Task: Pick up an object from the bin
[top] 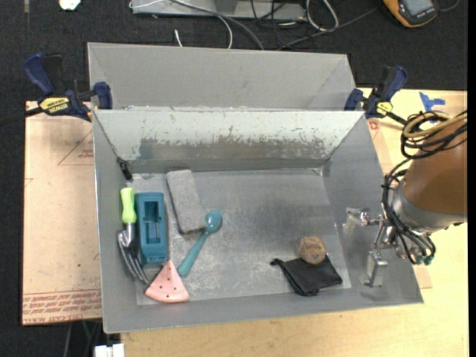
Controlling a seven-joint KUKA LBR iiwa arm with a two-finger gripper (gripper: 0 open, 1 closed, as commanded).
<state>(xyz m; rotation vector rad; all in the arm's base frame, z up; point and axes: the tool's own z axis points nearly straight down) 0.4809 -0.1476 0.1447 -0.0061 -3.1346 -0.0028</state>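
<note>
Jaws low at the bin's right wall, by its near right corner; wide or narrow, cannot tell. Just left of them, not touching: black cloth, with a brown lump just behind it. Pink wedge and teal spoon lie toward the left wall.

1 each: spoon, cloth, block, wedge, lump, box

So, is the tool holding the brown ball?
No, the ball lies by the black cloth, well apart from the tool at the bin's right side.
</note>
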